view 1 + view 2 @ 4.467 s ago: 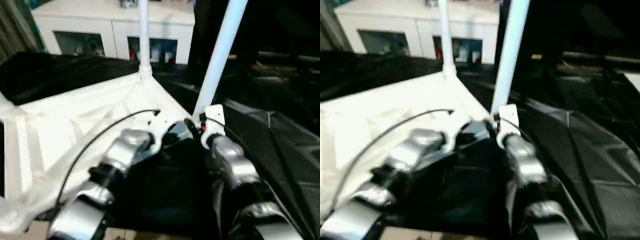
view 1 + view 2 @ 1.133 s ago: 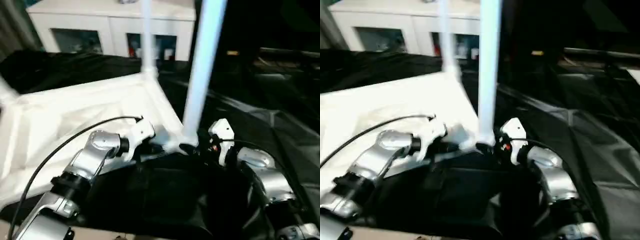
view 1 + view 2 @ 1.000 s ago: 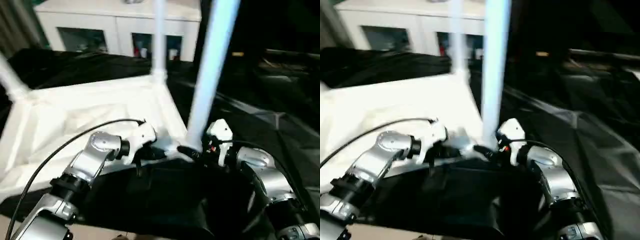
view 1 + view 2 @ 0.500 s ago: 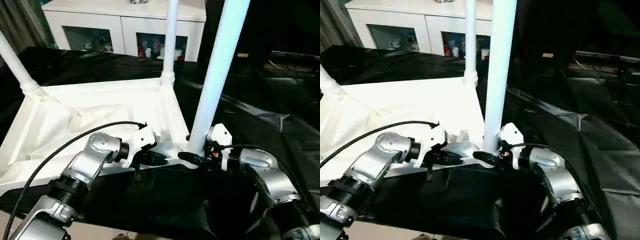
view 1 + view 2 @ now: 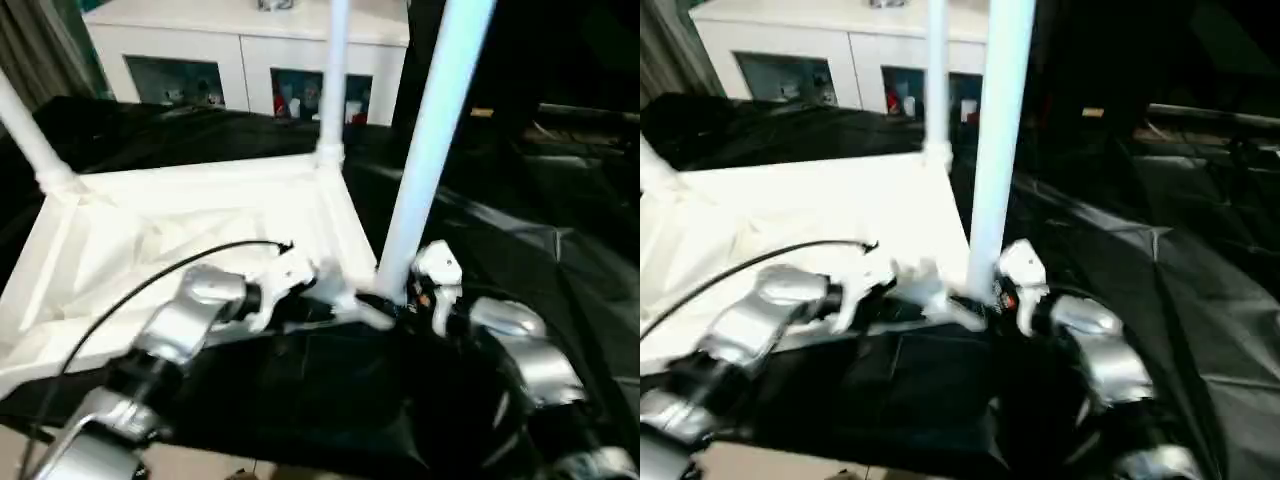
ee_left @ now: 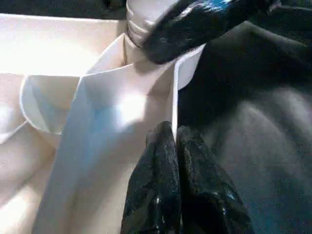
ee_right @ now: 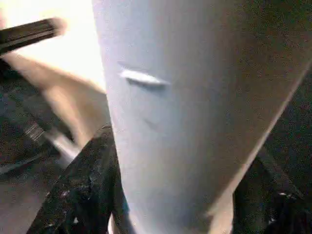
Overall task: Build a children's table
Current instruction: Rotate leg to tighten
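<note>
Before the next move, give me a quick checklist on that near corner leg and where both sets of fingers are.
1. Near leg standing in its corner socket on the tabletop: ok, upright.
2. Right gripper around the near leg's base, one of its fingers on each side: ok.
3. Left gripper shut, fingers pressed together at the tabletop's edge: ok.
4. Near leg fully seated in its socket: cannot tell.
5. Far right leg and far left leg standing in their sockets: ok.
</note>
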